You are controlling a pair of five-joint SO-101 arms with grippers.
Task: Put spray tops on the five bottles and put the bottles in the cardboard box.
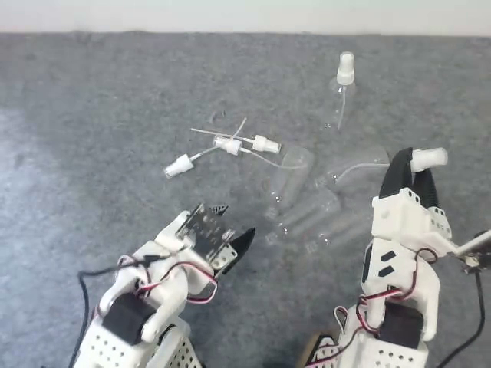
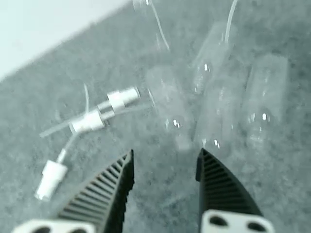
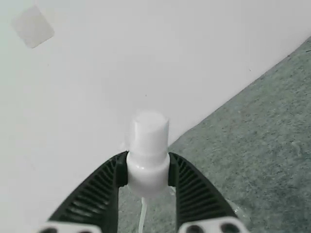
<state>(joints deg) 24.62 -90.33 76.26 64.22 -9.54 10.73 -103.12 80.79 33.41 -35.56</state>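
My right gripper (image 1: 416, 167) (image 3: 147, 164) is shut on a white spray top (image 1: 430, 159) (image 3: 147, 145), held above the mat with its thin tube trailing toward the lying bottles. Several clear bottles (image 1: 295, 195) (image 2: 216, 114) lie together without tops at the mat's centre. My left gripper (image 1: 234, 224) (image 2: 165, 160) stands open just short of them, nothing between its fingers. One clear bottle (image 1: 343, 88) stands upright at the back with a spray top on it. Three loose spray tops (image 1: 228, 145) (image 2: 121, 98) with tubes lie to the left of the bottles.
A grey mat (image 1: 92, 153) covers the table up to a white wall (image 1: 230, 14) at the back. Red and black wires run along both arms near the front edge.
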